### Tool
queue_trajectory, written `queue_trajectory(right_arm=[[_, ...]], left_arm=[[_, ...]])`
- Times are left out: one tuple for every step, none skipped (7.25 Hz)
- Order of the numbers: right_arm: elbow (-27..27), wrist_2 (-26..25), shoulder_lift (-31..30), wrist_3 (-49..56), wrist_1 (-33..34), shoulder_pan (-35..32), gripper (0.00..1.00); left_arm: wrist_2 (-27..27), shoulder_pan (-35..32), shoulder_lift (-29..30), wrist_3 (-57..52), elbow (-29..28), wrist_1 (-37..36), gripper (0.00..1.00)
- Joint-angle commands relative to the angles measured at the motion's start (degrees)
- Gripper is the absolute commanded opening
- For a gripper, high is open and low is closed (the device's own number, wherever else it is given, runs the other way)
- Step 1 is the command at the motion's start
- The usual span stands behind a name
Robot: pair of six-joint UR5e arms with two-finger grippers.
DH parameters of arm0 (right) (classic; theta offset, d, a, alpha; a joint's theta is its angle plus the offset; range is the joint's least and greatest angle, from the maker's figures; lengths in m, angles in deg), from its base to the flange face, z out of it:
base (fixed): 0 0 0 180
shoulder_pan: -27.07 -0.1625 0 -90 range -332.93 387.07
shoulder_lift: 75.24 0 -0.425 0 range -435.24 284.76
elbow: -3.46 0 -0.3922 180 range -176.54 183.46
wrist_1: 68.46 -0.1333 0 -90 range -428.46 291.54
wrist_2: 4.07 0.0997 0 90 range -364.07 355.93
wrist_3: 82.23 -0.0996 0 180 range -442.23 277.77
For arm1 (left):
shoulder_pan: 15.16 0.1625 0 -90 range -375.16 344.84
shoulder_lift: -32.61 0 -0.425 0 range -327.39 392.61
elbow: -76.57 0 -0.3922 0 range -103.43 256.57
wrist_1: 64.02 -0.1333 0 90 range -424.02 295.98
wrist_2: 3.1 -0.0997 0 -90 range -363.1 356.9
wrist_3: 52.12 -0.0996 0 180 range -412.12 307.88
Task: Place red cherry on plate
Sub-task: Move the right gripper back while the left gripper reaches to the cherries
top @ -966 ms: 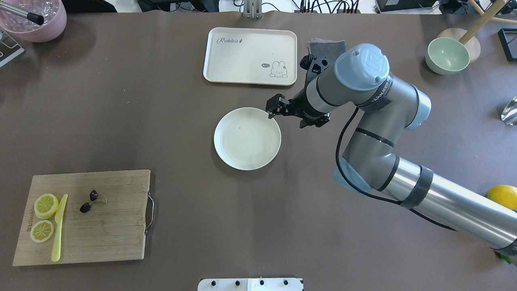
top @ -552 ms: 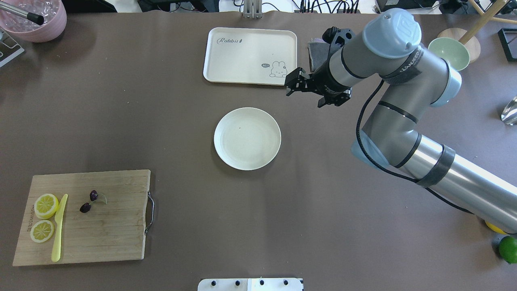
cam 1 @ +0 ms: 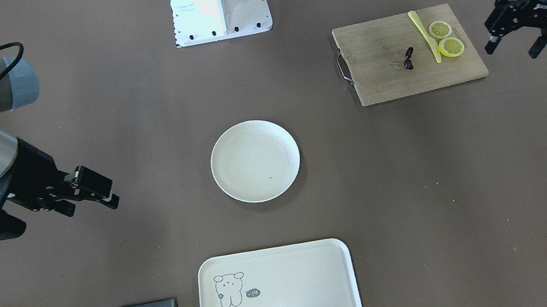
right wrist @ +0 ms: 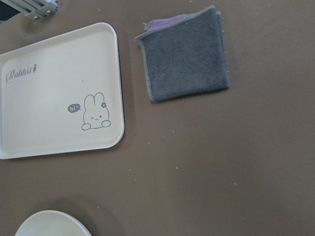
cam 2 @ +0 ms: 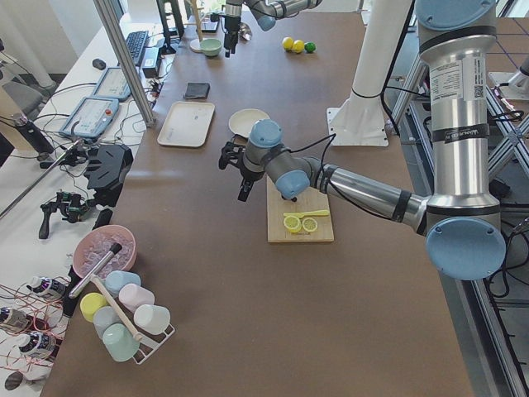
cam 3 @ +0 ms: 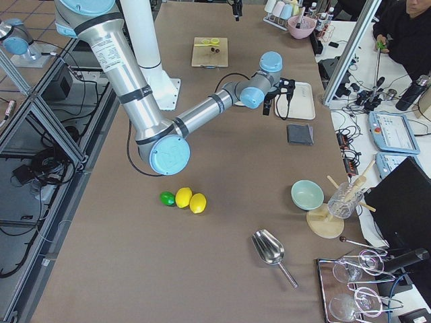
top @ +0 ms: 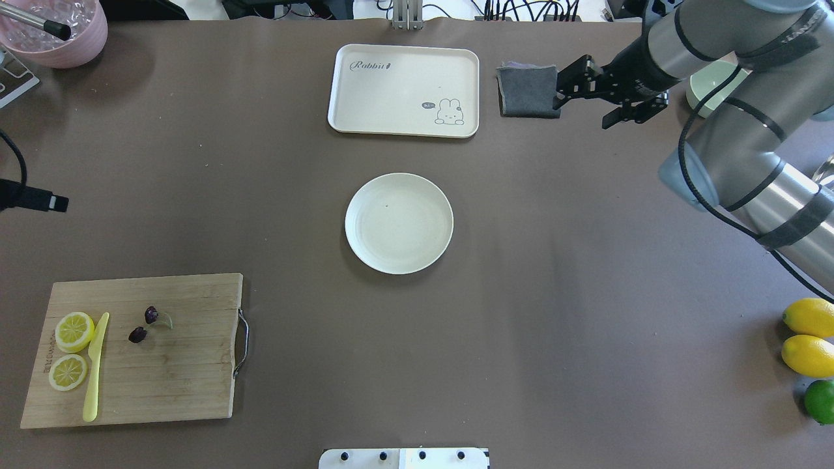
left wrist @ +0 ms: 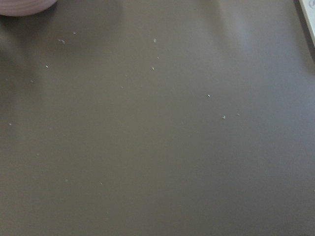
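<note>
The red cherry (top: 143, 326) (cam 1: 409, 61), a dark pair on thin green stems, lies on a wooden cutting board (top: 176, 371). The round cream plate (top: 399, 223) (cam 1: 255, 160) sits empty at the table's middle. My right gripper (top: 584, 111) (cam 1: 92, 208) hangs open and empty at the back right, beside a grey cloth (top: 526, 91), well clear of the plate. My left gripper (cam 1: 512, 52) is open and empty, off the board's outer side; the overhead view catches only a bit of it at the left edge.
Two lemon slices (top: 74, 331) and a yellow knife (top: 94, 368) share the board. A cream rabbit tray (top: 404, 90) lies behind the plate. There is a pink bowl (top: 55, 29) back left, a green bowl (top: 707, 81) back right, and lemons (top: 811, 317) and a lime (top: 819, 400) at right.
My right arm has swung away from the plate's rim toward the back right, ending beside the grey cloth. Part of my left gripper has come into the overhead view at the left edge.
</note>
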State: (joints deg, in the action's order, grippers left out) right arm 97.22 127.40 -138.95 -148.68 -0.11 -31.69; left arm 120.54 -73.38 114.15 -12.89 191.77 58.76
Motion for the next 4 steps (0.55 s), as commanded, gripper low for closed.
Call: queue_trajectory(right_arm=[[-0.2,1.5,-3.7,5.8,-0.2,-3.7,1.00],[-0.7,1.3,-4.4,7.1,-0.5,-4.1,1.00],[-0.8,1.0,-4.8,7.2,-0.6,-4.2,1.00],[-0.8,0.6,-4.8,7.2,-0.6,-4.2,1.00]], left_arm=[[-9.8,12.1,-2.8,0.2,4.6,0.0,0.97],[-12.2,15.9,-2.9,0.2,4.8,0.0,0.97],[-15.8,20.6,-3.1,0.2,4.8,0.0,0.97],[-16.5,23.1,-3.2,0.2,4.8,0.1,0.94]])
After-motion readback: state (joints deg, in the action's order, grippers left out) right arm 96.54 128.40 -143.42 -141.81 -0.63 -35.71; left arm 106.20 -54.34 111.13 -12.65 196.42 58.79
